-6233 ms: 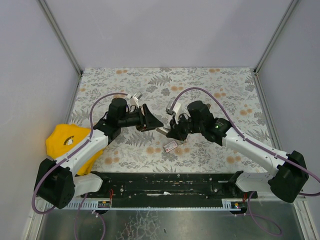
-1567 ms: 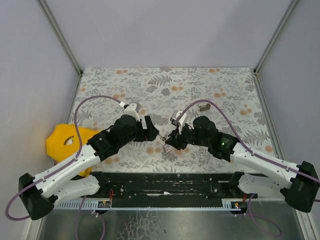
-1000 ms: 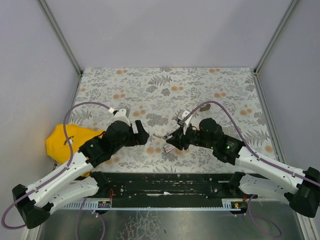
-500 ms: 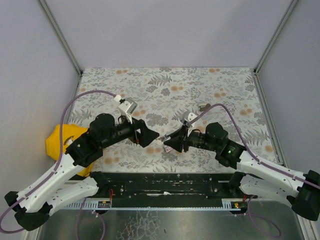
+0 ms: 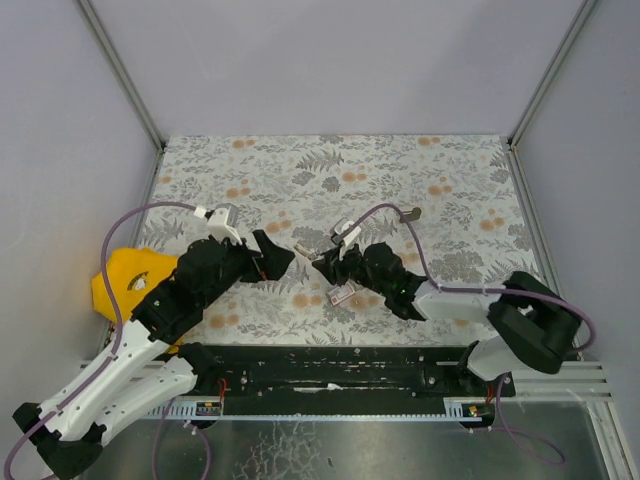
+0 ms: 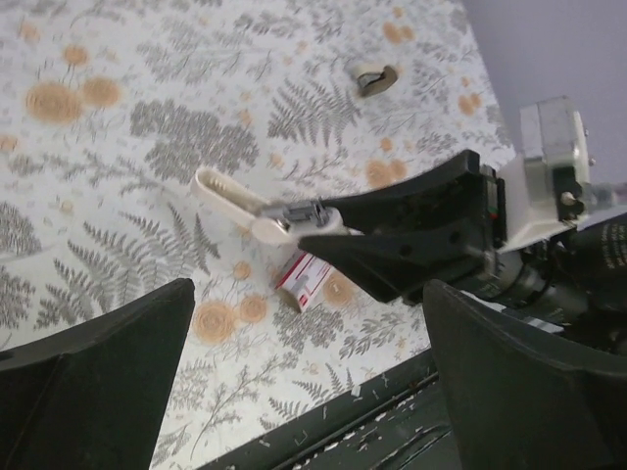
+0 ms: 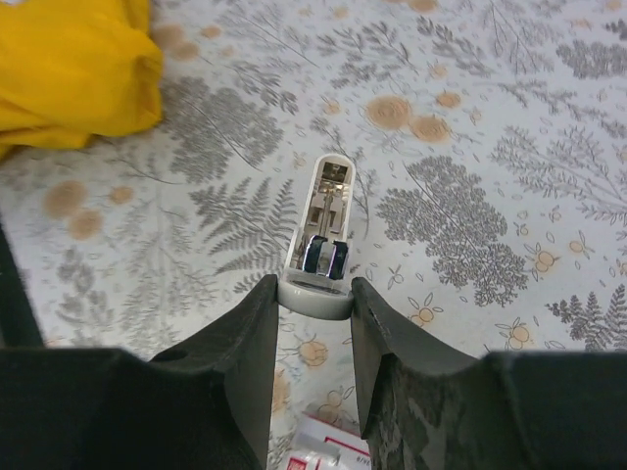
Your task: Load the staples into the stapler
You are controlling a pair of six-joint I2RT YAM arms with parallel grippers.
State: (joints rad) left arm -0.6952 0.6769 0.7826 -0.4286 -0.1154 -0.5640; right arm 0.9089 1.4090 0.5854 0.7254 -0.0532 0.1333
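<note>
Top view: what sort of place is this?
Likely an enclosed lab test cell: plain grey walls on metal frame posts, a floral tablecloth, left arm and right arm bolted to a black rail.

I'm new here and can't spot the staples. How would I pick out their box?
Start at the flower-patterned table, then find the right arm's pincer near its middle, gripping the white stapler. Just beyond the pincer, toward the arms' bases, the staples lie flat on the cloth. They are a tiny pink-and-white carton, the only pink thing there.
</note>
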